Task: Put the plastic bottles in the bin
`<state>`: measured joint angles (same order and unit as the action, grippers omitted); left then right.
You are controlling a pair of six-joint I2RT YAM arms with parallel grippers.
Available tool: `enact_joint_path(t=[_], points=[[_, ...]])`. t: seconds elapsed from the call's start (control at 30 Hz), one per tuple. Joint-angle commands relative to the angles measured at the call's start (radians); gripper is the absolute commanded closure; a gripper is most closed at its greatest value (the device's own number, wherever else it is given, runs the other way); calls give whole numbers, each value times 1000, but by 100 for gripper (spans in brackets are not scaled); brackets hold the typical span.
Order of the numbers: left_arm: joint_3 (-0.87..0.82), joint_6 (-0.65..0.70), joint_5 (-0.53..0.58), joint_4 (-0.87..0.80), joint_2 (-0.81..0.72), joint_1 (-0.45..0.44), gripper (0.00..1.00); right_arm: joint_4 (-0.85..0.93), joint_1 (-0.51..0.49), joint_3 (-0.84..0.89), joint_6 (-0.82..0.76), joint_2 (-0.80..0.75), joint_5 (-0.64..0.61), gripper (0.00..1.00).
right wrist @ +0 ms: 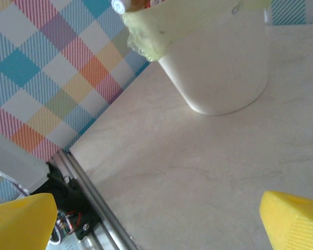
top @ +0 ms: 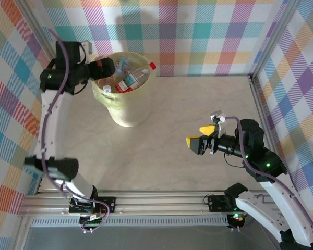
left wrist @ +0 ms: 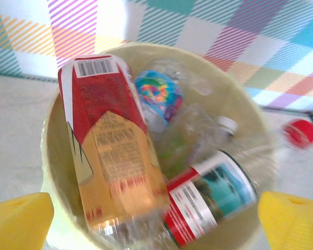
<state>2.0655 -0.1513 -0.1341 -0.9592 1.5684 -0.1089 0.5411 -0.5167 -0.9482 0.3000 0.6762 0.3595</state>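
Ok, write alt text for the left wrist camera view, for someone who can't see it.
Looking down into the pale-yellow bin piled with plastic bottles, a red-and-orange labelled bottle on top. The left end effector is open and empty, its yellow fingers at the bottom corners.

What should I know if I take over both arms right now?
Left gripper: open, above the bin, holding nothing.
Right gripper: open, over bare table, holding nothing.
Plastic bottles: every one I can see lies in the bin; a red-capped one pokes over the rim.
Done: loading, it seems.
Left: probably only to pull both arms back.
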Motion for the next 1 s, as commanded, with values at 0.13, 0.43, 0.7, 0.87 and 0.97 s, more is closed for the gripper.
enact_joint_path(t=[0.13,0.43,0.7,0.87,0.97], points=[[-396,23,-126,275,-352,0,0,-141,-5,-36,11,28,-115,0],[-794,-71,-118,341,-683,-5,0,-182,-5,44,-73,-57,-336,0],[-1094,-129,-22,409,-837,-5,0,-197,-5,142,-102,-114,-490,0],[-1224,-110,73,501,-819,-5,0,-299,-4,258,-124,-59,-573,0],[-1275,-81,177,524,-813,-5,0,-384,-3,333,-164,-27,-649,0]])
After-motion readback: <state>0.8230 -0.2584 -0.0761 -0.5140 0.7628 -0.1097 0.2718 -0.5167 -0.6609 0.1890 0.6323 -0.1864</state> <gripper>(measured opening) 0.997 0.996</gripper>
